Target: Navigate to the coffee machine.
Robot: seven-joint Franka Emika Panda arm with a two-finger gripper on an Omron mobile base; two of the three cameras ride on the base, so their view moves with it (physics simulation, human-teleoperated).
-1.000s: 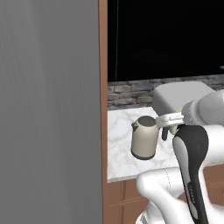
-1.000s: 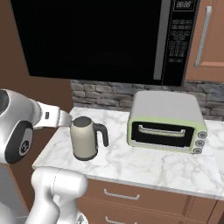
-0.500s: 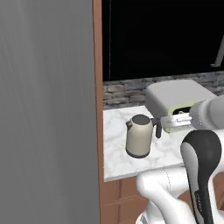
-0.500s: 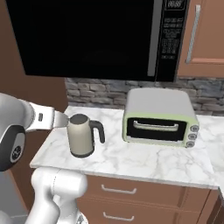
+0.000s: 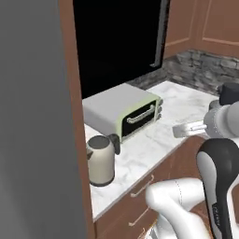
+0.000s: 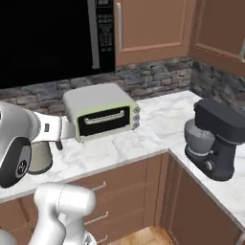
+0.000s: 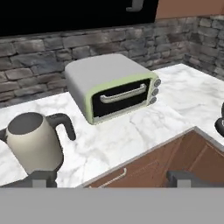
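You see a white marble counter that runs along the stone wall and turns the corner to the right, over brown drawers. On the long run a kettle stands near the front edge, handle toward the toaster oven, which sits further back, just beside it and apart from it. On the corner return the black stand mixer stands well apart from the oven; its top shows at the right edge of your left base view.

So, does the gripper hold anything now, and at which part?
Nothing is held. In the hand view the gripper is open, its fingertips wide apart, with only counter between them; the kettle stands beyond, ungripped.
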